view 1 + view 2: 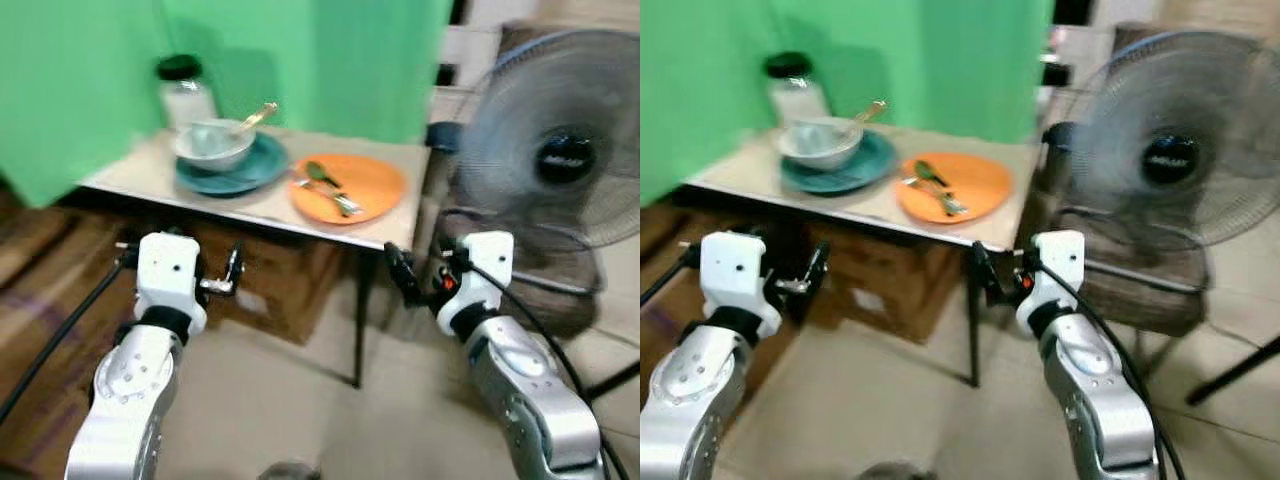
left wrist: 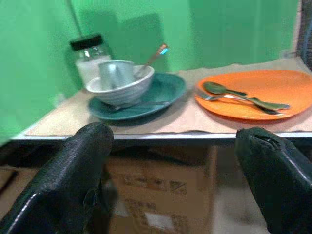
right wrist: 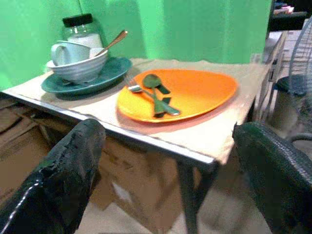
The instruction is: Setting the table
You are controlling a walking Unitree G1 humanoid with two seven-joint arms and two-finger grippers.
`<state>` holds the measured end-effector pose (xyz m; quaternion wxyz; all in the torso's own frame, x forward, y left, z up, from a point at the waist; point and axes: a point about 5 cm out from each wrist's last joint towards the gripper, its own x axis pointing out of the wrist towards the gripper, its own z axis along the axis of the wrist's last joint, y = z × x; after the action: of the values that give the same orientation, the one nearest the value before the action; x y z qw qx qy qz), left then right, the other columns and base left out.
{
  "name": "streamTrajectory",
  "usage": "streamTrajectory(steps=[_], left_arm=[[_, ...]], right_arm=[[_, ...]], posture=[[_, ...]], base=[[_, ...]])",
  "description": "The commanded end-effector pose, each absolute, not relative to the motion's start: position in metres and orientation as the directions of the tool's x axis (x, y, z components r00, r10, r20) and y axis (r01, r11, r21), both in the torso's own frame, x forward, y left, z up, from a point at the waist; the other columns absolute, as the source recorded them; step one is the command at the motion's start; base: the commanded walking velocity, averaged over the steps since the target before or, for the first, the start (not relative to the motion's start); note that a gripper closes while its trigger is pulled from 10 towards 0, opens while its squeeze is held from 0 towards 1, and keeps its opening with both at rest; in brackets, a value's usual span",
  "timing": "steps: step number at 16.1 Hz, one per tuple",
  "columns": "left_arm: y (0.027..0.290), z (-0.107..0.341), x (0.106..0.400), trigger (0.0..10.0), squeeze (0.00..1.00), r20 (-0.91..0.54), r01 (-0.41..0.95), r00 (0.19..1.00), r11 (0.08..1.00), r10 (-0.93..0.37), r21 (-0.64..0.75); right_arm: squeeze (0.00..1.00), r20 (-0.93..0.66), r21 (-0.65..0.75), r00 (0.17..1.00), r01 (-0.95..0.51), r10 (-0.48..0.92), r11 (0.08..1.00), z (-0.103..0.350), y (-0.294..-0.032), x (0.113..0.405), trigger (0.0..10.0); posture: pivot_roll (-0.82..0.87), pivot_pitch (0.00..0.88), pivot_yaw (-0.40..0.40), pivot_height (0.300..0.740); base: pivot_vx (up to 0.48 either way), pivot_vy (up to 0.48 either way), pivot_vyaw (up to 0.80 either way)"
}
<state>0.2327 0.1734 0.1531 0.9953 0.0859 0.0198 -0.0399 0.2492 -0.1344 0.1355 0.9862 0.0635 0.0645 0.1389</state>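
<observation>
1. Fingers first: your left gripper (image 2: 170, 180) has its black fingers (image 2: 68, 180) spread wide and holding nothing, and your right gripper (image 3: 165, 175) is just as wide, also empty.
2. Both grippers hang in front of the small table (image 1: 140, 172), higher than its top and short of it, left arm on the left, right arm near the table's right front corner.
3. On to the tableware: your orange plate (image 3: 204, 92) lies on the right half of the table, with a fork (image 3: 134, 87) and a green spoon (image 3: 153, 83) lying across it.
4. Just beside it on the left you have a teal plate (image 2: 170, 85) carrying a pale ribbed bowl (image 2: 122, 90).
5. Inside that bowl sits a light mug (image 3: 63, 51), and a spoon handle (image 3: 114, 40) leans out over the rim.
6. Behind the bowl stands a glass jar (image 1: 185, 90) with a black lid, against a green backdrop (image 1: 330, 50).
7. Under the table you can see cardboard boxes (image 2: 161, 185).
8. Off to your right stands a floor fan (image 1: 555, 150), well apart from the plates.
</observation>
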Motion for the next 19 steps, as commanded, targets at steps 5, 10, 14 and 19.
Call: streamTrajectory(steps=[5,10,14,19], left_arm=[[0.1702,0.1554,0.2338,10.0,0.0,-0.043,0.113,0.993,0.978,-0.107,0.174],[0.1679,0.1556,0.2337,10.0,0.0,-0.044,0.133,0.991,0.977,-0.127,0.169],[0.1677,0.1562,0.2341,10.0,0.0,-0.043,0.14,0.99,0.976,-0.135,0.168],[0.1664,0.1565,0.2343,10.0,0.0,-0.042,0.149,0.989,0.975,-0.144,0.166]], right_arm=[[1.0,-0.098,0.141,0.958,-0.254,0.269,0.957,0.1363,-0.1344,0.2514,10.0],[0.0,-0.099,0.137,0.963,-0.236,0.251,0.962,0.1355,-0.1354,0.2542,10.0],[0.0,-0.097,0.152,0.968,-0.214,0.23,0.965,0.1354,-0.1377,0.2558,10.0],[0.0,-0.096,0.152,0.969,-0.211,0.227,0.966,0.136,-0.1387,0.2572,10.0]], posture=[[0.14,0.0,0.045,0.74],[0.14,0.0,0.044,0.74],[0.14,0.0,0.046,0.74],[0.14,0.0,0.041,0.74]], base=[[0.096,0.0,0.73],[0.29,0.0,0.0],[0.352,0.0,0.0],[0.367,0.0,0.0]])
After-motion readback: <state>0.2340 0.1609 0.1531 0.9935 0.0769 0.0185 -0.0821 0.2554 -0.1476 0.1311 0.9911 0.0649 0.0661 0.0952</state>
